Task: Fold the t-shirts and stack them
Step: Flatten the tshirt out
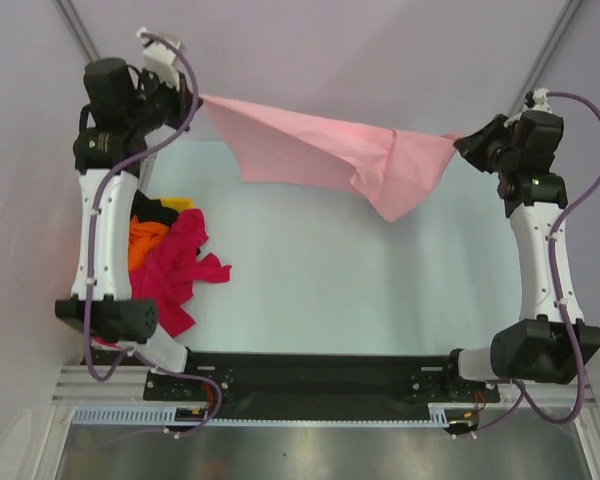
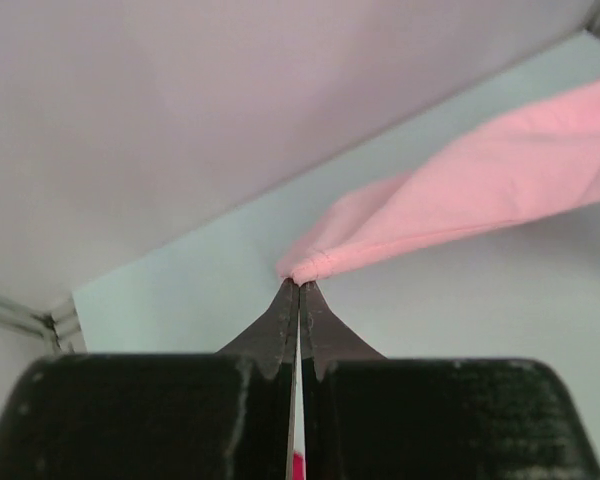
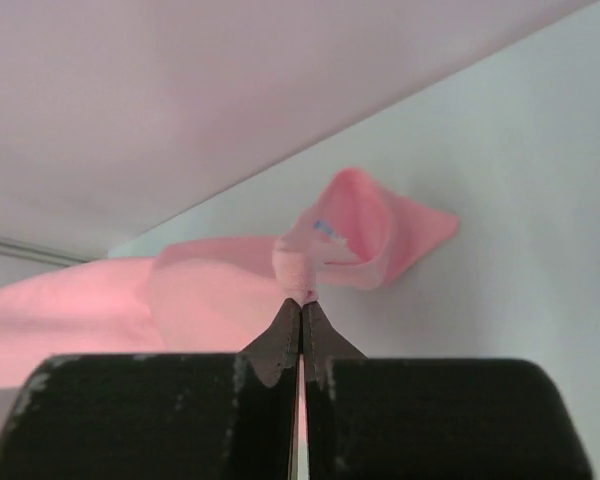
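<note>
A light pink t-shirt [image 1: 320, 150] hangs stretched in the air across the far side of the table, held at both ends. My left gripper [image 1: 195, 97] is shut on its left corner; the left wrist view shows the pinched cloth [image 2: 320, 262] at the fingertips [image 2: 299, 288]. My right gripper [image 1: 460, 138] is shut on its right end; the right wrist view shows bunched cloth [image 3: 305, 265] at the fingertips [image 3: 302, 303]. A point of the shirt sags down right of the middle [image 1: 392, 208].
A heap of other t-shirts lies at the left by my left arm: magenta-red [image 1: 180, 265], orange [image 1: 143, 240] and black [image 1: 165, 207]. The pale table [image 1: 360, 290] is bare in front of the hanging shirt. Walls close in at the back and sides.
</note>
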You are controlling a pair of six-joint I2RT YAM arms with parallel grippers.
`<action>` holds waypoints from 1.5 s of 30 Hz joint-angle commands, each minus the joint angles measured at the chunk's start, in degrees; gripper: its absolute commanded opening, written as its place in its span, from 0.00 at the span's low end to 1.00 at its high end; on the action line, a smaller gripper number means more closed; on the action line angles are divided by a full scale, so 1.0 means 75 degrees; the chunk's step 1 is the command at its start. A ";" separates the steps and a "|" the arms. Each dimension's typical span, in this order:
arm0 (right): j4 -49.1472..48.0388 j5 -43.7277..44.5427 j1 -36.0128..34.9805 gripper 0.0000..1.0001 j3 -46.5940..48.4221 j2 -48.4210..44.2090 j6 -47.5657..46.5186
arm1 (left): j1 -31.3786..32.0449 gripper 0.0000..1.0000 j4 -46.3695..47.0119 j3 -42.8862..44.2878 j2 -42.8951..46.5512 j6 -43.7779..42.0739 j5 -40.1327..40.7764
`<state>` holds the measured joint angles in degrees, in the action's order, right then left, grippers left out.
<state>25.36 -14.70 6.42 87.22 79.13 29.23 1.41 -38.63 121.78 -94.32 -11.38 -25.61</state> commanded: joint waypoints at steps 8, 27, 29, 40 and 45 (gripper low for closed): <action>0.2323 -0.0149 0.0714 0.00 -0.2991 -0.2569 0.0438 | -0.0153 0.00 -0.1844 -0.5848 0.2672 -0.1751 -0.0219; -0.0722 -0.0289 -0.0211 0.00 0.0681 0.2531 0.1434 | -0.0528 0.00 -0.0251 -0.0811 -0.1002 0.0250 0.0027; -0.0710 -0.0593 -0.0153 0.00 0.2632 0.3297 0.1726 | -0.0528 0.00 -0.0357 0.1346 -0.1952 0.0660 0.0214; -0.0582 -0.0795 0.0210 0.00 0.6220 0.3809 0.2290 | -0.0551 0.00 0.0841 0.1996 -0.1358 0.1165 0.0298; -0.0757 -0.0022 0.0188 0.00 0.3916 0.1792 0.1365 | -0.0598 0.00 -0.0004 0.2033 -0.0482 0.0722 0.0262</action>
<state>20.97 -18.37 7.73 123.48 102.08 43.35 -2.44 -35.94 136.33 -105.14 -4.54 -22.92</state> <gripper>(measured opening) 0.011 0.006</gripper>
